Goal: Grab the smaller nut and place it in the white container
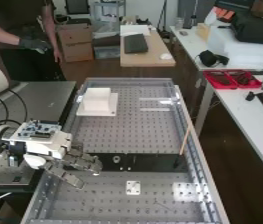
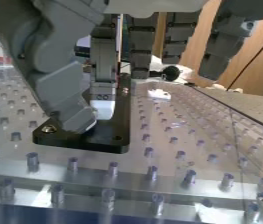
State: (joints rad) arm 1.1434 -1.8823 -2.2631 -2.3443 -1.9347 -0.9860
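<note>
Lower left, high view: hand [image 1: 56,149] located at black bar [image 1: 151,162], below white container [image 1: 97,101]; whether spread or pinching could not be told.

The dark grey robot hand [image 1: 85,162] has a matt, plastic-like finish; the long flat black bar [image 1: 155,162] looks smooth with a faint sheen; the small ring-shaped bearing [image 1: 116,159] is metal; the broad perforated clear panel [image 1: 141,137] looks like glossy plastic, catching bright reflections; the boxy white container [image 1: 97,103] looks smooth and matt; the small square white plate [image 1: 133,188] looks like plastic.

The pale rectangular tabletop [image 1: 158,58] looks like wood, as does the thin tan stick [image 1: 185,141]; the brown stacked boxes [image 1: 77,52] look like matt cardboard; the shallow red trays [image 1: 213,74] look like smooth plastic.
</note>
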